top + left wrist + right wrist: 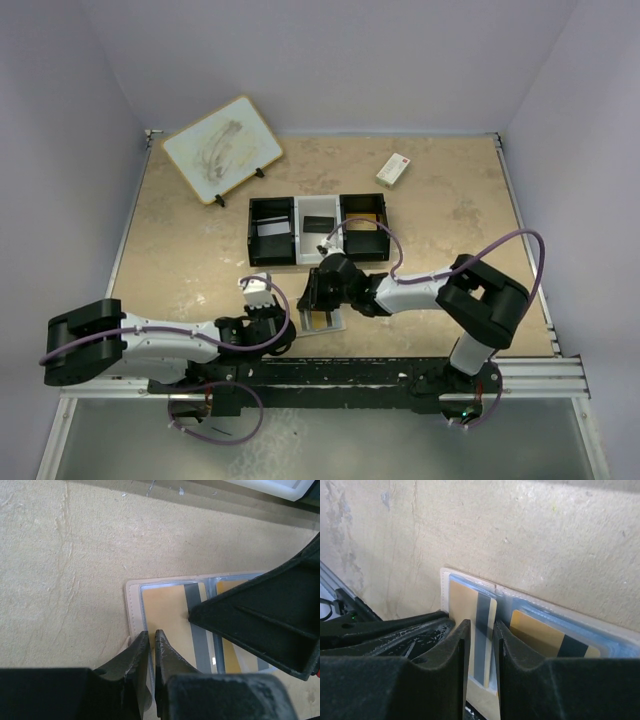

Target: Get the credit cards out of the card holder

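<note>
The card holder point(331, 323) lies open and flat on the table, with a tan rim point(133, 611) and pale blue pockets. A gold card with a grey stripe point(166, 611) point(483, 611) sits in one pocket. A second gold card point(540, 630) point(229, 656) sits in the other. My left gripper point(151, 633) point(296, 329) is pinched on the holder's edge beside the first card. My right gripper point(481, 626) point(318, 304) points down onto that card, jaws a narrow gap apart with the grey stripe showing between them. One of its fingers point(260, 625) crosses the left wrist view.
A black-and-white three-compartment tray point(318, 228) stands just behind the holder. A white box with a red mark point(393, 169) lies at the back right. A white board on a small stand point(222, 149) is at the back left. A metal rail point(520, 371) runs along the near edge.
</note>
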